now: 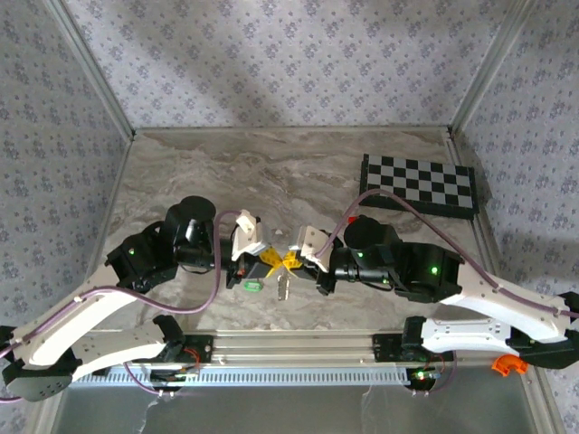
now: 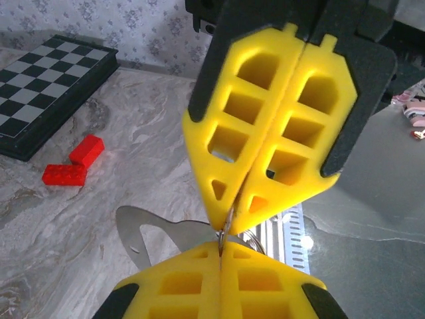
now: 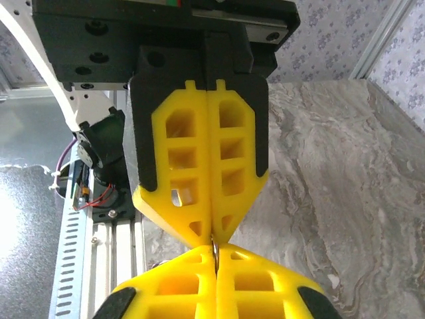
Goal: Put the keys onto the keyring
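Observation:
My two grippers meet tip to tip over the middle of the table, the left gripper [image 1: 274, 260] and the right gripper [image 1: 295, 260]. In the left wrist view my left gripper [image 2: 222, 249] is shut on a thin silvery wire, the keyring [image 2: 228, 224]. The right gripper [image 2: 230, 214] pinches the same wire from above. The right wrist view shows the right gripper [image 3: 216, 258] shut on the keyring [image 3: 215, 248], facing the left gripper [image 3: 212, 232]. A small green key [image 1: 253, 287] sits just below the left fingers. A flat silvery metal piece [image 2: 143, 229] [image 1: 283, 289] hangs beside the ring.
A folded chessboard [image 1: 419, 183] [image 2: 46, 86] lies at the back right. Two red bricks [image 2: 73, 163] lie near it. An orange curved piece [image 1: 507, 364] sits by the right arm's base. A slotted metal rail [image 1: 298, 372] runs along the near edge.

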{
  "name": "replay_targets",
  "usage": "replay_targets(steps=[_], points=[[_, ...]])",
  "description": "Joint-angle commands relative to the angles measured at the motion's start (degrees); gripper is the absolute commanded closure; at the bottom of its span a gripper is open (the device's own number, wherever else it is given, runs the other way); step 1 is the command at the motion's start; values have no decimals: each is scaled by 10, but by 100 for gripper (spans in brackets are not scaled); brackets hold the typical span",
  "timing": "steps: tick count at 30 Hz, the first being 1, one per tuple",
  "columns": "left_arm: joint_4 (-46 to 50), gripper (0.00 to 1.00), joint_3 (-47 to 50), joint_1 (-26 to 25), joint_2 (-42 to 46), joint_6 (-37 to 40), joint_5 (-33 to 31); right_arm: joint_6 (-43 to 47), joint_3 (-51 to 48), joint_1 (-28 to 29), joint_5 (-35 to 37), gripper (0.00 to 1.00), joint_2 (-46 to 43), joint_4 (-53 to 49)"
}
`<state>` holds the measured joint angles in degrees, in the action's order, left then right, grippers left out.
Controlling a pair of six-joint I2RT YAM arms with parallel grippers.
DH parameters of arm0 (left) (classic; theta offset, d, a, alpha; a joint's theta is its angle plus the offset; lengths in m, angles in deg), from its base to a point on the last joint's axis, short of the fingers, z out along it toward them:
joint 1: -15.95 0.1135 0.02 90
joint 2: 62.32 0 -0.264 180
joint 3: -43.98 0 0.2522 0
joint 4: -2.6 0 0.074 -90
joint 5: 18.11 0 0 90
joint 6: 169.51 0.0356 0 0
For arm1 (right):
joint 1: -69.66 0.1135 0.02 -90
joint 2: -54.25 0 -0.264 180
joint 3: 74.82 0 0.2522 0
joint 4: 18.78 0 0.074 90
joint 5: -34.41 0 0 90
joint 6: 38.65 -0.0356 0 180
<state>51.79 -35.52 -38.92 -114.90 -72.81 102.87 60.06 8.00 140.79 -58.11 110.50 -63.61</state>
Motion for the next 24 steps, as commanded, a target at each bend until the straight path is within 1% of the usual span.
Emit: replay_targets(steps=[1,5,6,7,8,9,13,16,20,24], points=[[-9,100,-17,-6,3,11,11,3,15,1,3,100,-4,0],[-18,100,-10,-6,13,5,1,4,11,1,4,100,-15,8],[-27,94,-4,-6,20,0,-4,4,7,1,3,100,-20,15],[-45,85,6,-6,30,-7,-9,2,-1,1,-3,100,-28,26],[-68,78,19,-6,41,-17,-15,-1,-2,0,-13,100,-38,39],[-89,76,30,-6,50,-25,-17,-1,-26,0,-27,100,-46,52],[-187,75,73,-7,79,-67,-14,-6,-68,-3,-74,100,-74,140],[-234,75,88,-6,89,-90,-2,-18,-92,-3,-103,100,-88,196],[-248,75,86,-6,89,-107,21,-37,-122,-8,-133,100,-97,259],[-255,75,90,-6,100,-113,29,-51,-132,-15,-142,100,-92,294]])
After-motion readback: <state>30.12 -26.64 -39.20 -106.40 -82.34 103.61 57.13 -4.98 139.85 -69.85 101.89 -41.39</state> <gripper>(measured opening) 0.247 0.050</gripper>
